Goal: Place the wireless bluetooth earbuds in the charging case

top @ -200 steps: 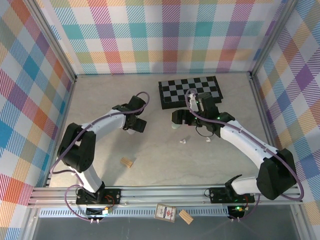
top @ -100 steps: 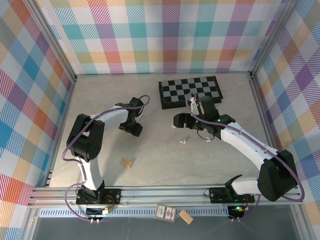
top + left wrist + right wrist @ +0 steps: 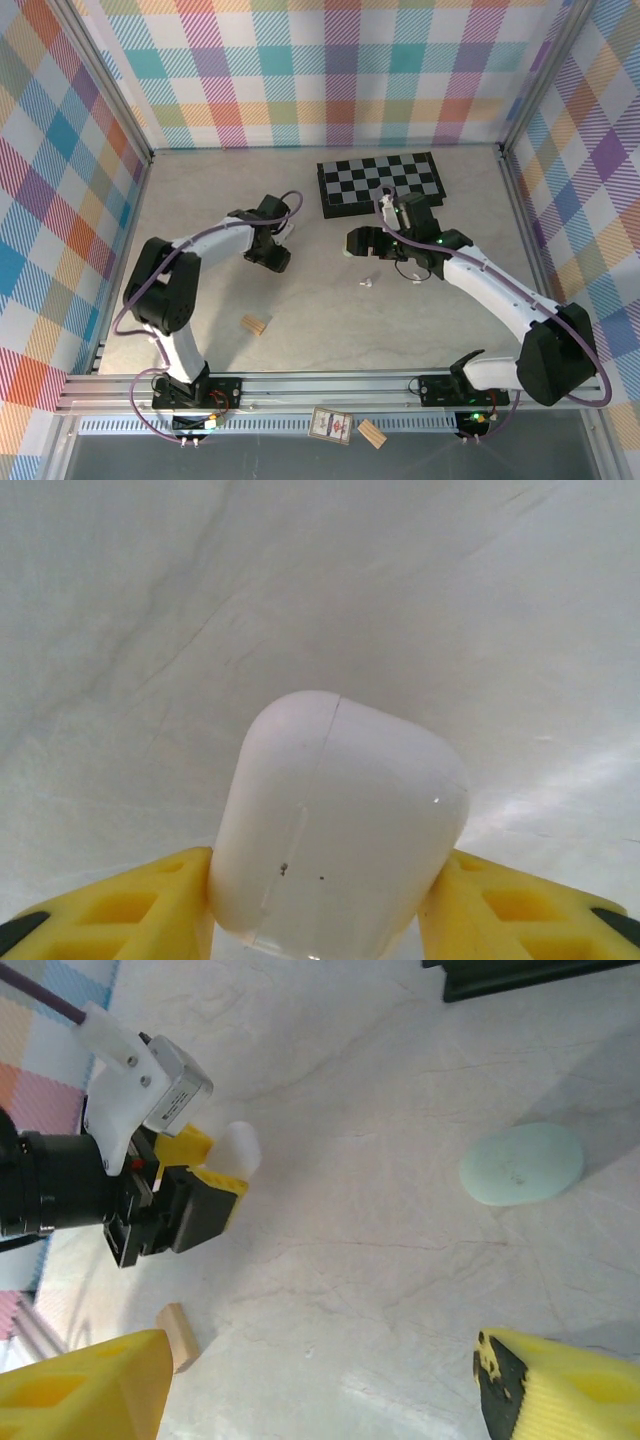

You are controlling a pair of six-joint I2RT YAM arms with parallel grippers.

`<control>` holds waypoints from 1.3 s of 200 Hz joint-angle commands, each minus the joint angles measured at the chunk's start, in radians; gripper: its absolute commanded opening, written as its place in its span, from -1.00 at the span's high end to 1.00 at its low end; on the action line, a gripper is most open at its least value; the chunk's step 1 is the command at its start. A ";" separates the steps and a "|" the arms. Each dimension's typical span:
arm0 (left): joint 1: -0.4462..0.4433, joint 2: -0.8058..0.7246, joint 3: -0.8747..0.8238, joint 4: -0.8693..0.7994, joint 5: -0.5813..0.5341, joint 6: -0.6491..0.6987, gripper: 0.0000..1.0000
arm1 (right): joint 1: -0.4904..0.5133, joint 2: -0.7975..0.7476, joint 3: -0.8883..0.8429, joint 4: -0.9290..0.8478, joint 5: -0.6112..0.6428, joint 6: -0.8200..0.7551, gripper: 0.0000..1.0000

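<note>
Marbled tabletop (image 3: 320,320): white pebble-shaped plastic case (image 3: 335,820) pinched by left gripper (image 3: 322,905); right gripper (image 3: 320,1380) spread.
Hold it steady for opening.

Smooth, glossy white plastic case (image 3: 335,825); matt, faintly veined table (image 3: 300,580); bare wooden block (image 3: 180,1332).

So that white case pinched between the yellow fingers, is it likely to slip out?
Possibly: the white case looks smooth, glossy and rounded, so the left gripper may lose it if the squeeze is light. It seems rigid, showing no denting against the fingers. Its seam line suggests a hinged lid that could pop open.
</note>
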 commanded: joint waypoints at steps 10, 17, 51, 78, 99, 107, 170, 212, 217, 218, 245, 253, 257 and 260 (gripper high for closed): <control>-0.061 -0.146 -0.090 0.201 0.087 0.102 0.01 | -0.028 -0.028 -0.006 0.068 -0.144 0.052 -0.57; -0.072 -0.171 -0.110 0.235 0.101 0.107 0.01 | -0.032 -0.026 -0.007 0.075 -0.164 0.061 -0.57; -0.125 -0.278 -0.188 0.357 0.209 0.162 0.00 | -0.048 -0.006 0.001 0.099 -0.268 0.104 -0.56; -0.182 -0.322 -0.203 0.393 0.253 0.188 0.00 | -0.049 0.044 0.008 0.152 -0.390 0.137 -0.55; -0.212 -0.346 -0.204 0.405 0.273 0.201 0.00 | -0.049 0.085 0.018 0.184 -0.442 0.173 -0.50; -0.216 -0.357 -0.207 0.411 0.288 0.199 0.00 | -0.048 0.095 0.020 0.191 -0.445 0.184 -0.47; -0.229 -0.401 -0.202 0.410 0.319 0.206 0.00 | -0.048 0.133 0.011 0.246 -0.519 0.231 -0.25; -0.236 -0.379 -0.189 0.410 0.309 0.212 -0.01 | -0.031 0.159 0.003 0.289 -0.557 0.274 -0.12; -0.237 -0.377 -0.188 0.409 0.306 0.213 -0.01 | -0.027 0.161 0.004 0.289 -0.555 0.274 -0.09; -0.237 -0.376 -0.187 0.409 0.305 0.212 -0.01 | -0.027 0.161 0.004 0.289 -0.555 0.274 -0.09; -0.240 -0.364 -0.172 0.406 0.283 0.209 -0.01 | -0.018 0.172 0.004 0.281 -0.541 0.274 0.14; -0.240 -0.357 -0.167 0.402 0.273 0.209 -0.01 | -0.019 0.174 0.001 0.282 -0.534 0.274 0.20; -0.240 -0.355 -0.165 0.400 0.268 0.209 -0.01 | -0.018 0.174 0.001 0.280 -0.534 0.275 0.24; -0.240 -0.353 -0.165 0.397 0.265 0.209 -0.01 | -0.018 0.175 0.001 0.280 -0.532 0.274 0.26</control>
